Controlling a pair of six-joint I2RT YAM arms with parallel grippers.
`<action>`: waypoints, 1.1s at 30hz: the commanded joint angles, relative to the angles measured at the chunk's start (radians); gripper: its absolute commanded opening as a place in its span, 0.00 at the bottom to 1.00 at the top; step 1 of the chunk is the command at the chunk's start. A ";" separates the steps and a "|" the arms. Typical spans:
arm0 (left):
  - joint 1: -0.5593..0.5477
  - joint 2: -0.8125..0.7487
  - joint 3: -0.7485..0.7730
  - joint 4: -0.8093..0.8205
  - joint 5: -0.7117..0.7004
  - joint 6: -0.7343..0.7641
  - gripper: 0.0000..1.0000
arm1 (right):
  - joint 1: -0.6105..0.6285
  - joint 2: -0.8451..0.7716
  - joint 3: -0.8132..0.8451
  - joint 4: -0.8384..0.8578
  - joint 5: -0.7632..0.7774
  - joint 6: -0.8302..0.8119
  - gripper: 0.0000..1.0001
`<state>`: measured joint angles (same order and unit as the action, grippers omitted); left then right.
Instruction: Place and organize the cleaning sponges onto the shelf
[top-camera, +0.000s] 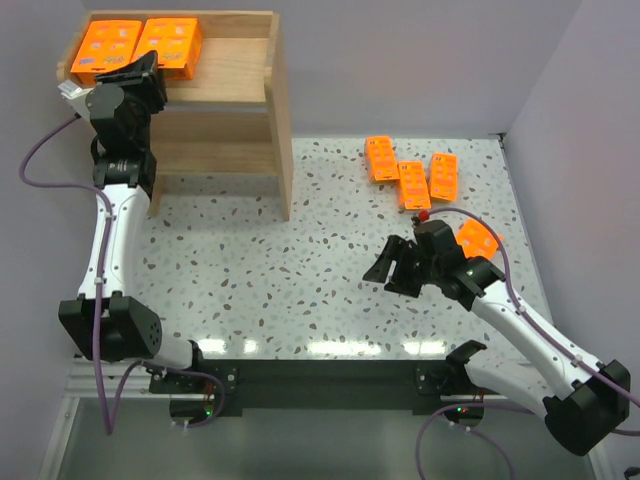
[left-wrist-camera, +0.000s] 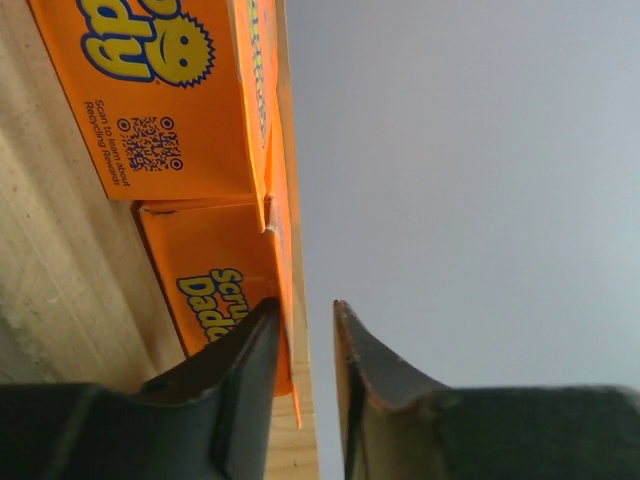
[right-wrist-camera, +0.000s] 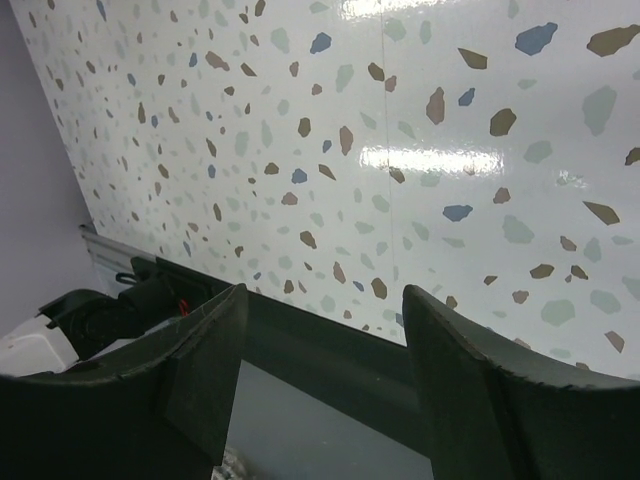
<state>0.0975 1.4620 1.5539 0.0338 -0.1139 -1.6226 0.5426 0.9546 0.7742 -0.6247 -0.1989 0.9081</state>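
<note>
Two orange sponge packs (top-camera: 105, 45) (top-camera: 170, 40) lie side by side on the top tier of the wooden shelf (top-camera: 245, 70). My left gripper (top-camera: 140, 75) is at their front edge. In the left wrist view its jaws (left-wrist-camera: 305, 305) stand a narrow gap apart, around the thin edge of the nearer pack (left-wrist-camera: 215, 280) and the shelf's wood rim, without pinching them. The other pack (left-wrist-camera: 160, 100) lies beyond it. Several more packs lie on the table at the right (top-camera: 381, 157) (top-camera: 413, 185) (top-camera: 443, 174) (top-camera: 477, 238). My right gripper (top-camera: 395, 265) (right-wrist-camera: 325, 290) is wide open and empty above the table.
The shelf's lower tier (top-camera: 215, 155) holds no packs. The speckled table (top-camera: 300, 260) runs between the shelf and the loose packs. The right wrist view shows the table's near edge and the dark base rail (right-wrist-camera: 330, 340). Walls close in behind and to the right.
</note>
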 joint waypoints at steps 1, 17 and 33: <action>-0.008 -0.058 -0.007 0.000 -0.033 0.036 0.37 | -0.003 -0.017 0.046 -0.020 0.006 -0.021 0.69; -0.019 -0.438 -0.201 -0.009 0.376 0.408 0.72 | -0.100 0.131 0.241 -0.260 0.344 -0.141 0.84; -0.188 -0.830 -0.816 -0.184 0.758 0.667 0.72 | -0.822 0.639 0.497 -0.253 0.565 -0.224 0.99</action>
<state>-0.0837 0.6872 0.7811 -0.1238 0.5621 -1.0233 -0.2615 1.5391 1.2259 -0.8940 0.2989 0.6731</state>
